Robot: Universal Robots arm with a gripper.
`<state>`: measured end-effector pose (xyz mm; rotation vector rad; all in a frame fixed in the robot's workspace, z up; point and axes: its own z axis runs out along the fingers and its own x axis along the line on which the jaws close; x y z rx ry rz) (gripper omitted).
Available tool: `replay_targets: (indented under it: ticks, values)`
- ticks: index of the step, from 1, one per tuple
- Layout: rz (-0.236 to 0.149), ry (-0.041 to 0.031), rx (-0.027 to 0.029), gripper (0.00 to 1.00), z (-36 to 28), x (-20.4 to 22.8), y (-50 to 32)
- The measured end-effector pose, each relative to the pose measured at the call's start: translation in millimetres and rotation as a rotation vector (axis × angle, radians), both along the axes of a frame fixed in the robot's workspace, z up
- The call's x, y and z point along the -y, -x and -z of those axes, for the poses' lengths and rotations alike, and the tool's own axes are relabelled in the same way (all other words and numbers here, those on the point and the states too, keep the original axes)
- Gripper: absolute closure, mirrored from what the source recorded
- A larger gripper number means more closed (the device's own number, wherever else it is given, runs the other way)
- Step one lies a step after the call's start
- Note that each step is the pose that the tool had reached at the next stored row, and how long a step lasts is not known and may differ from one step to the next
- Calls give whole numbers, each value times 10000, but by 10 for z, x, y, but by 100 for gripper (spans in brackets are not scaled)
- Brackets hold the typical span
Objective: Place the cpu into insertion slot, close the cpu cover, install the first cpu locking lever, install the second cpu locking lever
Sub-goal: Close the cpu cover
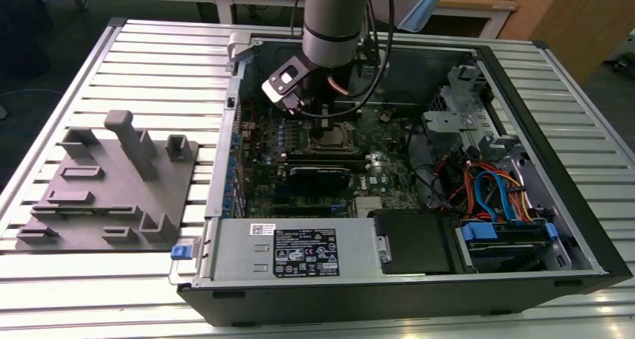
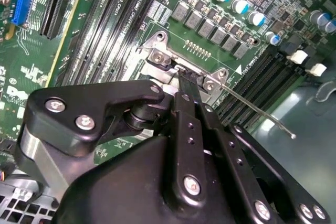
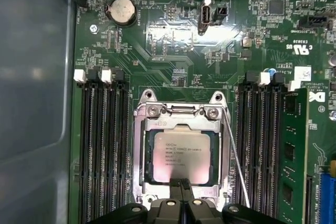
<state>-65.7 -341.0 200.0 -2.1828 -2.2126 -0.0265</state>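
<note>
The cpu (image 3: 181, 150), a silver-grey square chip, lies flat in the insertion slot (image 1: 334, 140) on the green board. The cpu cover (image 3: 139, 150), a thin silver frame, lies down around it. My gripper (image 3: 181, 183) is shut, and its two black fingers meet at the cover's edge beside the chip. In the second wrist view the gripper (image 2: 187, 75) comes down onto the socket's silver bracket. One thin wire locking lever (image 3: 235, 161) runs along the socket's side. In the second wrist view this lever (image 2: 257, 111) sticks out free past the memory slots. In the exterior view the gripper (image 1: 323, 120) hangs just above the socket inside the open case.
Black memory slots (image 3: 102, 150) flank the socket on both sides, with a green memory stick (image 3: 294, 156) in one. A coin battery (image 3: 122, 11) sits further up the board. Case walls, cables (image 1: 486, 186) and a power supply (image 1: 293, 251) surround it. A grey fixture (image 1: 109, 183) lies on the table.
</note>
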Motion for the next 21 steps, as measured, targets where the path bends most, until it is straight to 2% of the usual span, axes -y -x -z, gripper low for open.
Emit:
replay_targets:
  ticks: [8, 12, 17, 21]
  values:
    - [0, 8, -31, 89, 20, 1, 1]
    - [-1, -2, -23, 89, 21, 0, -1]
    - [-1, -81, -24, 89, -53, 0, 0]
    - [-1, -91, -24, 89, -56, 0, 0]
